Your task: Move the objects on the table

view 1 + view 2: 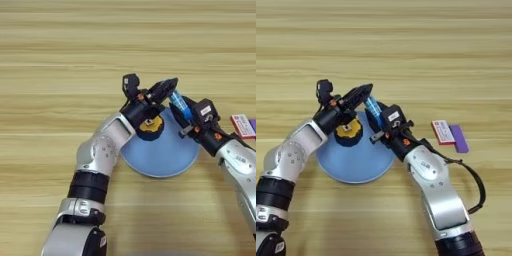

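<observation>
Step in hand: the blue tube (373, 107) is carried over the far rim of the light-blue plate (356, 167).
Right gripper (377, 113): pinching the tube.
Left gripper (361, 93): fingers closing around the tube's top.
Tape measure (348, 132): already lying on the plate, under the left wrist.
Desk (406, 50): a red-and-white card (443, 132) and purple strip (459, 138) lie well right.
Next move: probably handing the tube over to the left gripper.

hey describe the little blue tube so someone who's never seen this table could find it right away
Start at the wide light-blue plate in the middle of the wooden table. Over its far right rim the two grippers meet, and the small blue tube sits slanted at the right gripper. It is slim and blue, unlike the round yellow-and-black tape measure on the plate.
</observation>
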You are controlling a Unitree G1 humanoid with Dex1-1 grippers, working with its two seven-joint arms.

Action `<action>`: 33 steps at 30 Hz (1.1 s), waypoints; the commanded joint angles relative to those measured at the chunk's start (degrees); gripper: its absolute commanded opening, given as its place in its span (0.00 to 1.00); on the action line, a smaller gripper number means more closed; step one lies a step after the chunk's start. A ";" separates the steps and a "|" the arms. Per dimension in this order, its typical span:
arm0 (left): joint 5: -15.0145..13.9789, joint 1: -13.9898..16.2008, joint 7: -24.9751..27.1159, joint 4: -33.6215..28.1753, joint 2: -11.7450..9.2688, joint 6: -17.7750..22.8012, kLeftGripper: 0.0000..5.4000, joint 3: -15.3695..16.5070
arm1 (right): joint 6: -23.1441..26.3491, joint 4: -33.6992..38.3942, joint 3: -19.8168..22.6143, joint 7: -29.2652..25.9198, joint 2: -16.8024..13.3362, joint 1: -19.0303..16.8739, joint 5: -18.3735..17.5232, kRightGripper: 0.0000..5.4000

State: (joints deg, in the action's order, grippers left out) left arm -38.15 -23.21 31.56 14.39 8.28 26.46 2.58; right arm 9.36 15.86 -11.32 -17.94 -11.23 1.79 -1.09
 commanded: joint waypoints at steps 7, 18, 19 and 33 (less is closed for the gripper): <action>-1.00 2.06 -1.18 -2.47 0.64 5.09 0.25 -1.26 | 3.41 6.11 0.05 1.04 0.71 3.48 1.43 0.26; -1.73 2.57 -2.19 -3.60 0.03 5.03 0.25 -1.38 | 4.95 7.33 -0.67 1.60 1.31 3.75 2.57 0.26; -1.64 2.57 -2.20 -3.53 0.00 4.88 0.25 -1.38 | 4.93 7.24 -0.66 1.62 1.31 3.76 2.57 0.26; 0.64 1.87 -2.75 -1.15 -0.65 1.88 0.24 -0.52 | 4.39 5.27 -0.08 1.99 2.43 3.17 2.27 0.47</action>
State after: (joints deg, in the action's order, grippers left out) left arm -38.65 -22.26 29.41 12.20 7.41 28.10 2.03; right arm 14.51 20.44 -11.64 -16.34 -9.31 3.81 1.58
